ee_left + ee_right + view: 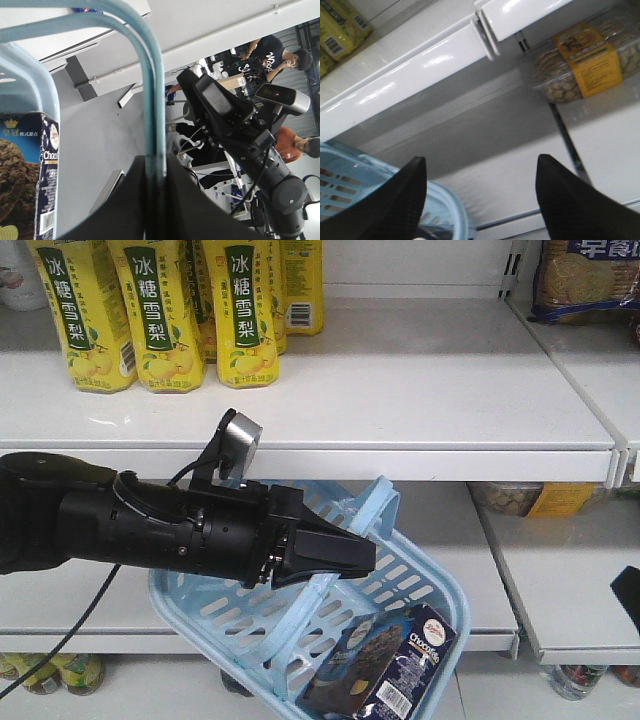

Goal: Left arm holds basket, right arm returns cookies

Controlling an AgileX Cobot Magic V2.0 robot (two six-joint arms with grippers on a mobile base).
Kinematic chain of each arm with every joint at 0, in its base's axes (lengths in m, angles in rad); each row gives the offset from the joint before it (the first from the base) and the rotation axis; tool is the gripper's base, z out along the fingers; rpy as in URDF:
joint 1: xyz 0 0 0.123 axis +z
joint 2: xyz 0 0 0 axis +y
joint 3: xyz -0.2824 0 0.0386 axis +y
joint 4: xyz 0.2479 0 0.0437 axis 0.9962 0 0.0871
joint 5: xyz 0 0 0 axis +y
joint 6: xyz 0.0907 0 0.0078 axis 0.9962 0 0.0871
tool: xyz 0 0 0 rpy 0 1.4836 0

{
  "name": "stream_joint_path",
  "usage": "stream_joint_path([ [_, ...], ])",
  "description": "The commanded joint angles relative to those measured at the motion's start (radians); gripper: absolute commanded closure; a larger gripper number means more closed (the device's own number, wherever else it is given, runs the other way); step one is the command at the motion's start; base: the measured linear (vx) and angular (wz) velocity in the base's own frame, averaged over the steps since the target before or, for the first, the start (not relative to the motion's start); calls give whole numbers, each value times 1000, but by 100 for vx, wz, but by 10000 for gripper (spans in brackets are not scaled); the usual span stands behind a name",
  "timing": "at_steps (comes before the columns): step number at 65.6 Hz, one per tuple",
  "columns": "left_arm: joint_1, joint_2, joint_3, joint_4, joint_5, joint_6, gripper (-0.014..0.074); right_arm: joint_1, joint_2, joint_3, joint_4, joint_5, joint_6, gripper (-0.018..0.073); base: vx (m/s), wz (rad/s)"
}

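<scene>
My left arm [150,525] reaches in from the left, and its gripper [362,555] is shut on a handle [152,100] of the light blue basket [420,575]. The handle runs straight down between the closed jaws of this gripper [155,175]. The basket hangs tilted in front of the lower shelf. The dark navy cookies box [385,670] lies inside it at the low end, and the box [27,175] also shows in the left wrist view. My right gripper [480,167] is open and empty, right of the basket's rim [452,207]. Only a black tip of it [628,595] shows in the front view.
Yellow drink cartons [150,310] stand on the upper shelf, whose white front edge [400,462] runs just above the basket. A biscuit pack [585,280] sits at the upper right. A clear tub with a yellow label [585,60] rests on the shelf beyond my right gripper.
</scene>
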Motion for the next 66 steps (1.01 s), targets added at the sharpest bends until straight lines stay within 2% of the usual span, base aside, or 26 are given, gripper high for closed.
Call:
stream_joint_path([
  [1, 3, -44, -38, -161, 15, 18, 600, 55, 27, -34, 96, -44, -32, 80, 0, 0],
  [15, 3, -44, -38, -161, 15, 18, 600, 221, 117, -34, 300, 72, -45, 80, 0, 0],
  [30, 3, -44, -38, -161, 15, 18, 600, 310, 226, -34, 514, 83, -70, 80, 0, 0],
  [50, 3, -44, -38, -161, 15, 18, 600, 339, 391, -34, 866, 104, -396, 80, 0, 0],
  [58, 3, -44, -38, -161, 15, 18, 600, 339, 472, -34, 922, 112, -497, 81, 0, 0],
  [66, 3, -44, -38, -161, 15, 18, 600, 339, 551, -34, 936, 119, -522, 81, 0, 0],
])
